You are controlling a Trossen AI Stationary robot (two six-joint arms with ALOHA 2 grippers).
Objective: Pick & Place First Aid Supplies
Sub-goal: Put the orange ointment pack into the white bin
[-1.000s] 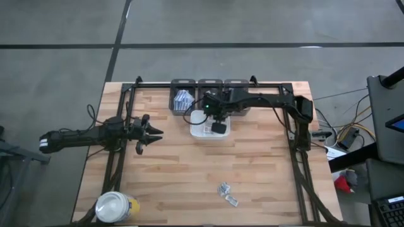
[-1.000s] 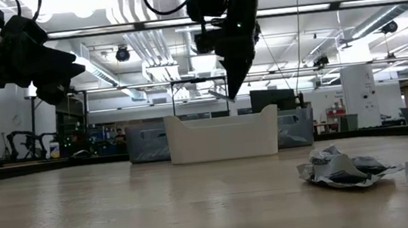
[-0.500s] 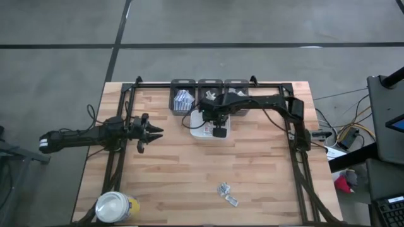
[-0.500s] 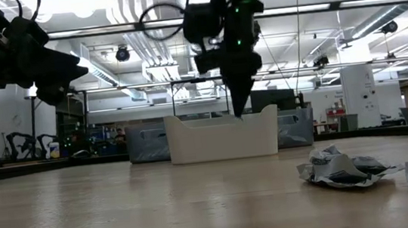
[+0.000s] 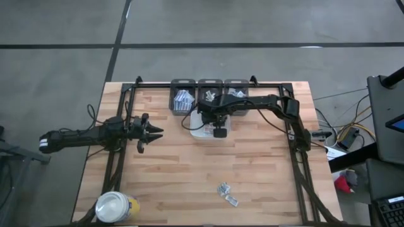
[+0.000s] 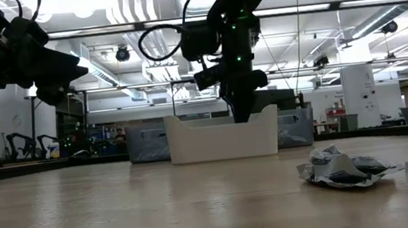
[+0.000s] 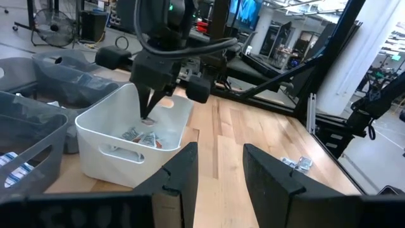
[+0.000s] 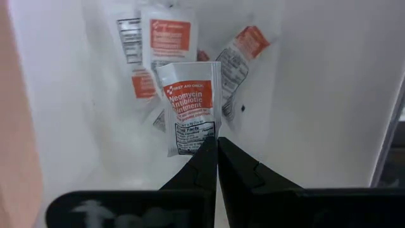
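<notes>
We see the right gripper [image 8: 216, 152] inside the tray [image 5: 201, 132], clamped on a packet [image 8: 192, 107]; left gripper [image 5: 153, 133] apart, over bare table [image 5: 189, 176].

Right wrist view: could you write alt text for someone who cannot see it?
The right gripper, its dark jaws shut, pinches the bottom edge of a small white sachet with a red label, holding it inside the white tray. Several similar red-and-white sachets lie on the tray floor beyond it.
</notes>
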